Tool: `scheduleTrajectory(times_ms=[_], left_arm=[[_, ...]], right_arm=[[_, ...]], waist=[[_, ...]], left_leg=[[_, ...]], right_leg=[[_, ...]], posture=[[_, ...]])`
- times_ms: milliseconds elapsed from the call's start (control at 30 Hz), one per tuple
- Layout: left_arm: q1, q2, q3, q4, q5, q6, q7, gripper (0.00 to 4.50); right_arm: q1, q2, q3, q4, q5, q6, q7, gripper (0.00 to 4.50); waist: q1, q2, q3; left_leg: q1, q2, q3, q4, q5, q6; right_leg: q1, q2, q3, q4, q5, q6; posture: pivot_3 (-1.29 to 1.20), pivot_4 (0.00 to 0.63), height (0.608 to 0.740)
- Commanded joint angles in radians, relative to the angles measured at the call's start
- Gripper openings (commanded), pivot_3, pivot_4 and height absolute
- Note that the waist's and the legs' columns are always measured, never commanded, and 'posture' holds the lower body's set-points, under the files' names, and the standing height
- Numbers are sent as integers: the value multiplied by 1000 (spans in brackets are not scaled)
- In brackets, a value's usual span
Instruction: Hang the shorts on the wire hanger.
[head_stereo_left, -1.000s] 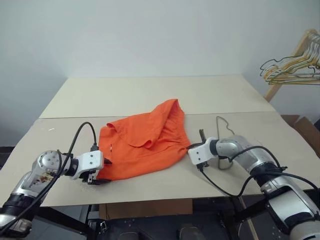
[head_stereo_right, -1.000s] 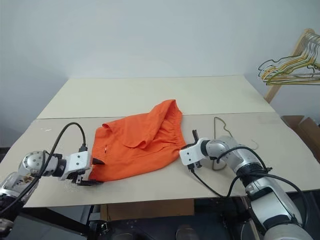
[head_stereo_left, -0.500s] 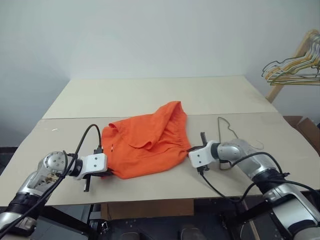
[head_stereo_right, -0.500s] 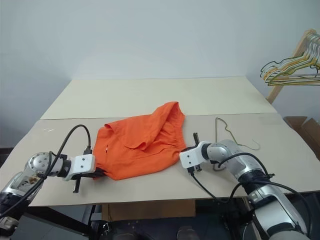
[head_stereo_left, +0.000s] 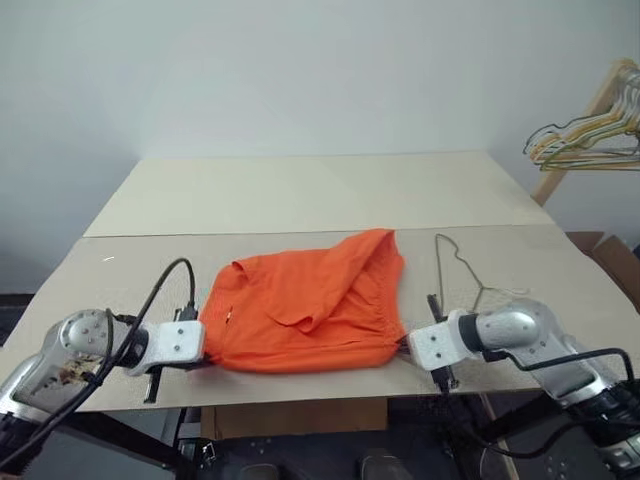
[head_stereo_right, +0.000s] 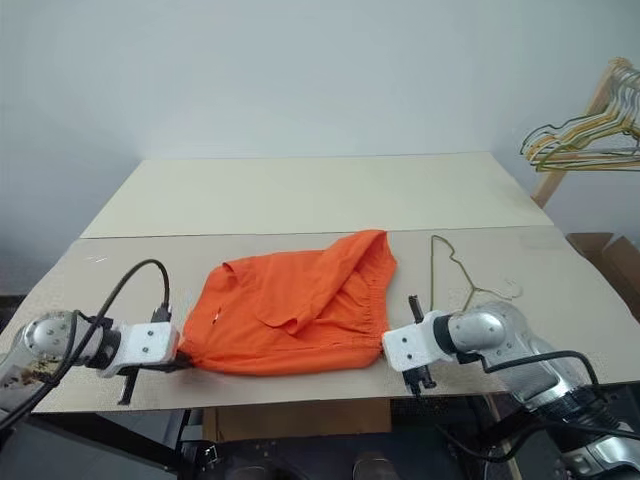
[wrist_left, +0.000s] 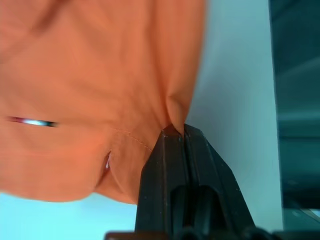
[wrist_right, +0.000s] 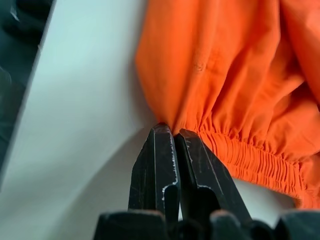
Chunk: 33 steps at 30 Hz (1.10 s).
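Note:
The orange shorts (head_stereo_left: 310, 310) lie spread across the near part of the table, pulled taut between my two grippers. My left gripper (head_stereo_left: 207, 353) is at their left corner, and the left wrist view shows it (wrist_left: 175, 131) shut on a pinch of orange fabric. At the right corner my right gripper (head_stereo_left: 403, 346) is shut on the edge beside the gathered waistband (wrist_right: 240, 150). The wire hanger (head_stereo_left: 481, 290) lies flat on the table just right of the shorts, beyond my right gripper.
A bunch of wire hangers (head_stereo_left: 590, 135) hangs on a wooden rack at the far right. A cardboard box (head_stereo_left: 612, 258) stands beside the table's right side. Both grippers are close to the table's front edge (head_stereo_left: 300, 397).
My left gripper closed on the shorts' left corner. Both grippers drew back toward the front edge and apart, and the shorts went from lying slanted to a little wider and straighter along that edge.

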Motion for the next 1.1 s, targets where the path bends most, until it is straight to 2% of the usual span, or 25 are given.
scheduleTrajectory(times_ms=[33, 167, 267, 300, 367, 400, 467, 533, 600, 667, 800, 867, 933, 967, 1100], left_arm=[[-179, -117, -1, 32, 95, 10, 183, 33], [-449, -282, -45, 196, 285, 21, 453, 33], [-676, -391, 34, 308, 363, 44, 766, 33], [-726, -387, 78, 324, 383, 41, 856, 33], [-754, -348, 137, 317, 413, 32, 951, 33], [-746, -321, 160, 299, 412, 26, 957, 33], [-691, -269, 203, 238, 382, -6, 928, 33], [-580, -218, 229, 141, 291, -64, 806, 33], [-394, -161, 242, 16, 124, -125, 603, 33], [-201, -111, 252, -98, 27, -91, 457, 33], [48, -56, 226, -175, 11, -40, 332, 33], [137, -32, 194, -189, 43, -12, 292, 33], [213, -2, 149, -164, 124, -24, 281, 33], [234, 6, 138, -157, 143, -26, 279, 33], [313, 33, 116, -175, 160, -2, 229, 33]], right_arm=[[-161, 53, -72, 64, 32, 101, -36, 0], [-409, 188, -92, 289, -65, 165, -258, 0], [-650, 298, -181, 526, -164, 104, -702, 0], [-693, 296, -208, 560, -178, 51, -785, 0], [-712, 282, -237, 566, -166, -16, -824, 0], [-702, 279, -248, 551, -162, -45, -838, 0], [-646, 281, -259, 485, -138, -55, -821, 0], [-557, 254, -234, 413, -137, -115, -772, 0], [-452, 235, -202, 342, -113, -145, -690, 0], [-366, 226, -165, 308, -136, -166, -653, 0], [-280, 244, -97, 324, -200, -240, -652, 0], [-259, 254, -64, 341, -228, -264, -651, 0], [-236, 228, -13, 338, -263, -309, -598, 0], [-227, 219, 0, 333, -264, -319, -571, 0], [-165, 106, 65, 252, -208, -336, -326, 0]], waist=[[11, -1, 0], [16, -3, 1], [13, -4, 1], [12, -4, 1], [7, -5, 0], [2, -6, -2], [-16, -7, -8], [-31, -7, -14], [-40, -6, -14], [-46, -6, -14], [-53, -6, -10], [-53, -5, -7], [-53, -5, -7], [-51, -5, -7], [-30, -6, -7]], left_leg=[[-1, 0, 0, 1, 0, 0], [-1, 0, -3, 3, 0, 0], [-5, -1, -3, 3, 0, -1], [-13, -2, -3, 3, 2, -4], [-29, -4, -6, 3, 6, -11], [-35, -5, -5, 3, 12, -20], [-37, -5, -4, -3, 12, -21], [-36, -5, -2, -4, 10, -18], [-36, -6, -2, -4, 8, -17], [-37, -6, -1, -3, 5, -10], [-36, -5, 0, 3, 6, -8], [-23, -4, 2, 1, 7, -6], [-1, -1, 3, -7, 6, -6], [2, 1, 2, -8, 6, -5], [-6, 3, 0, -6, 2, -4]], right_leg=[[0, 0, 0, 0, 0, 0], [0, 3, -1, 0, 2, 0], [-4, 2, -1, 1, 3, -1], [-14, -1, 0, 3, 3, -1], [-34, -5, 0, 14, 4, 0], [-42, -6, 1, 18, 4, 0], [-50, -8, 0, 20, 4, 0], [-50, -8, 0, 19, 4, 0], [-49, -9, 0, 18, 4, 0], [-48, -10, 1, 16, 4, 0], [-48, -8, 1, 16, 4, 0], [-33, -4, -1, 15, 5, -2], [-12, -1, -4, 7, 2, -4], [-8, 1, -4, 5, 0, -3], [-13, 2, -7, 2, 2, -7]], posture=[[-37, 0, 740], [-34, 0, 740], [-40, 0, 740], [-40, 0, 740], [-41, 0, 740], [-38, 0, 740], [-35, 0, 740], [-34, 0, 740], [-33, 0, 740], [-32, 0, 740], [-24, 0, 740], [-20, 0, 740], [-19, 0, 740], [-19, 0, 740], [-21, 0, 740]])
